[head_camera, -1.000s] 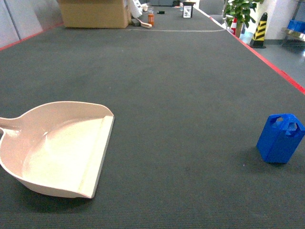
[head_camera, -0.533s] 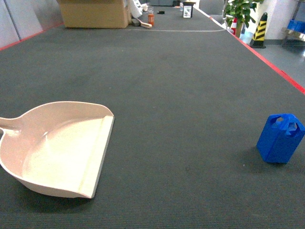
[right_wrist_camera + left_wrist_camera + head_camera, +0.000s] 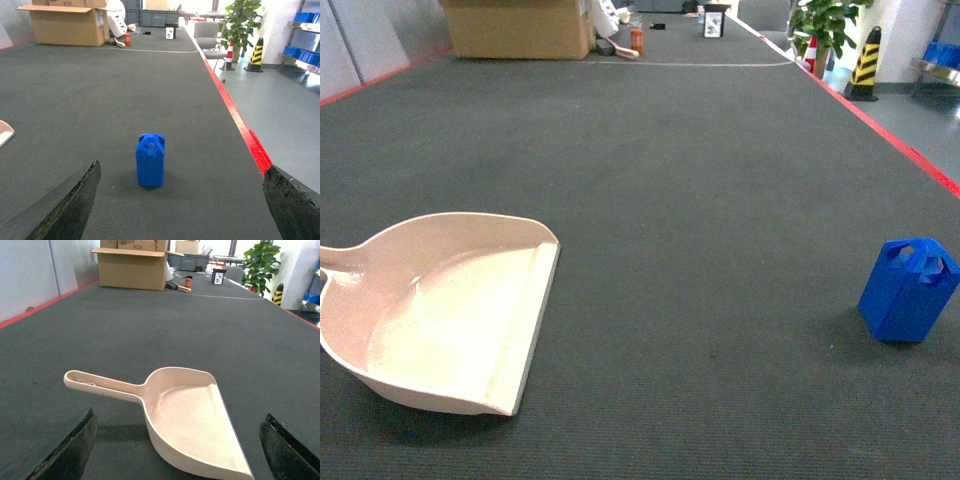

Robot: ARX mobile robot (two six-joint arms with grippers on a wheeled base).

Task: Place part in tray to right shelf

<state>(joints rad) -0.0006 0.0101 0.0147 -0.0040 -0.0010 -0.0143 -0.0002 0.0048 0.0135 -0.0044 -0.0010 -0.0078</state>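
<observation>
The beige tray (image 3: pixel 440 315) lies flat on the dark carpet at the left of the head view, handle pointing left, front lip facing right. The blue part (image 3: pixel 910 290) stands upright on the carpet at the far right, well apart from the tray. Neither gripper shows in the head view. In the left wrist view my left gripper (image 3: pixel 178 416) is open, well above the carpet on the near side of the tray (image 3: pixel 192 422), holding nothing. In the right wrist view my right gripper (image 3: pixel 181 168) is open, with the part (image 3: pixel 150 160) a short way ahead, left of centre. A distant steel rack (image 3: pixel 305 55) may be the right shelf.
A red floor line (image 3: pixel 240 125) runs along the carpet's right edge, with grey floor beyond it. Far back stand a cardboard box (image 3: pixel 518 28), a potted plant (image 3: pixel 241 22), a striped post (image 3: pixel 865 62) and small items (image 3: pixel 636 40).
</observation>
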